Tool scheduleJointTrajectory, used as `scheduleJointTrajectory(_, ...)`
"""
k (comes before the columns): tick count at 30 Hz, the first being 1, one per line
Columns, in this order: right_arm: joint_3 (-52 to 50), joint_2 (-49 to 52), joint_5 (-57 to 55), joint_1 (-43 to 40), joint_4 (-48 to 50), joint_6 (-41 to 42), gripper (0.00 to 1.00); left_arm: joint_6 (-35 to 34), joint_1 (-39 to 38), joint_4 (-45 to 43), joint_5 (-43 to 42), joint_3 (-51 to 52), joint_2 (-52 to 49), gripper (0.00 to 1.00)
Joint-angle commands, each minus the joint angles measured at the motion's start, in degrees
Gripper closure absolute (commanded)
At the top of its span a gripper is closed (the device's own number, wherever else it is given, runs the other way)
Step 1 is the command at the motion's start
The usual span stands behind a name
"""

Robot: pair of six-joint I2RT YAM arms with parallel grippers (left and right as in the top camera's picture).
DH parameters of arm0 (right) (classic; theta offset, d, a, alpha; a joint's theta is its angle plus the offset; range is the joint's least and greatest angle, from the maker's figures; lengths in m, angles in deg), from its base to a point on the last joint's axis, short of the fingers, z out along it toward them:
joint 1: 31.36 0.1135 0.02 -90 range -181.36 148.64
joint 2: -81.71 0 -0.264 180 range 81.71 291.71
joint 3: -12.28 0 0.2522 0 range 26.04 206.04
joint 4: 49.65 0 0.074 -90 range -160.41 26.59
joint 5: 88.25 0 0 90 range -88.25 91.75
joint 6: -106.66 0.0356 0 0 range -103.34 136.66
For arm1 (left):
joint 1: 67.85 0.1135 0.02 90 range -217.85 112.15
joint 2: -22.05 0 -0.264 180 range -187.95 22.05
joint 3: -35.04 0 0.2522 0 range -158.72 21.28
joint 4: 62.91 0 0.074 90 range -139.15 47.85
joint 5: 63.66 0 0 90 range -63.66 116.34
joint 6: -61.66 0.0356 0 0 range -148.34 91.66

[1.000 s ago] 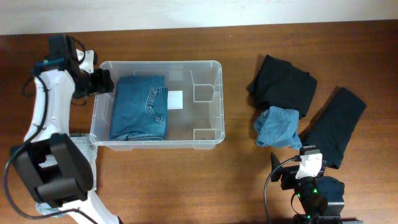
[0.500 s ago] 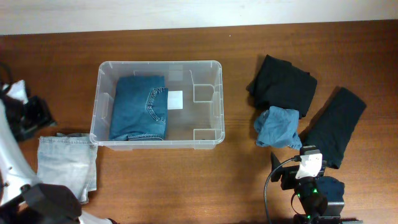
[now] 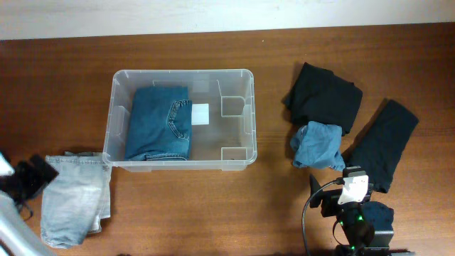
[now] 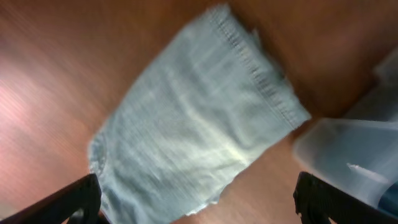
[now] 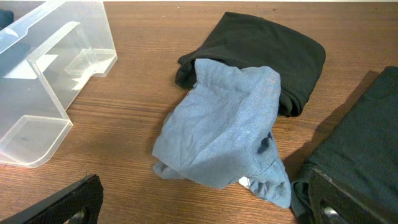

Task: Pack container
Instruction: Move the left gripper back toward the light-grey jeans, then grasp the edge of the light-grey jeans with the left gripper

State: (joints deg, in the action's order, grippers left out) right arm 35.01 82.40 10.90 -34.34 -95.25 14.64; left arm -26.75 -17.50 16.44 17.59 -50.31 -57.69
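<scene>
The clear plastic container [image 3: 179, 73] stands left of centre with folded dark blue jeans [image 3: 159, 122] in its left half and a white label [image 3: 200, 114] on its base. A corner of it shows in the left wrist view [image 4: 354, 155] and in the right wrist view [image 5: 43, 68]. Pale blue folded jeans [image 3: 75, 195] lie on the table by its front left corner, also blurred in the left wrist view [image 4: 193, 124]. My left gripper [image 3: 32, 178] is open and empty at the table's left edge, beside the pale jeans. My right gripper [image 3: 346, 201] is open and empty at the front right.
A crumpled light blue garment [image 3: 318, 146] lies right of the container, also in the right wrist view [image 5: 224, 124]. A black folded garment [image 3: 323, 96] lies behind it and another black one [image 3: 384, 142] to its right.
My left arm has swung from the container's back left corner down the left edge to the pale jeans at the front left. The right arm has not moved.
</scene>
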Motion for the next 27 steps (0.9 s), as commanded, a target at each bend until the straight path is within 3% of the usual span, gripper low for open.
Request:
scheduleJointTrajectory(1, -0.39, -0.28, 0.33, -0.37, -0.07, -0.33, 0.02, 8.5, 6.29, -1.95, -14.45, 1.16, -7.08, 0.01)
scheduleJointTrajectory(5, -0.39, -0.28, 0.33, -0.37, -0.07, -0.33, 0.02, 9.81, 10.51, -7.17, -14.67, 1.11, -14.27, 0.01)
scheduleJointTrajectory(12, -0.39, -0.28, 0.33, -0.37, -0.07, -0.33, 0.02, 20.0, 12.35, -8.33, -17.81, 0.42, -24.76, 0.01)
scheduleJointTrajectory(20, -0.39, -0.28, 0.33, -0.37, -0.07, -0.33, 0.02, 19.96, 12.33, -9.86, -15.54, 0.42, -29.2, 0.05)
scheduleJointTrajectory(25, -0.39, -0.28, 0.33, -0.37, -0.07, -0.33, 0.02, 19.96, 12.07, -8.0, -18.97, 0.17, -29.57, 0.29)
scheduleJointTrajectory(27, -0.39, -0.28, 0.33, -0.37, -0.07, -0.33, 0.02, 19.93, 12.07, -6.73, -20.17, -0.83, -29.53, 0.43)
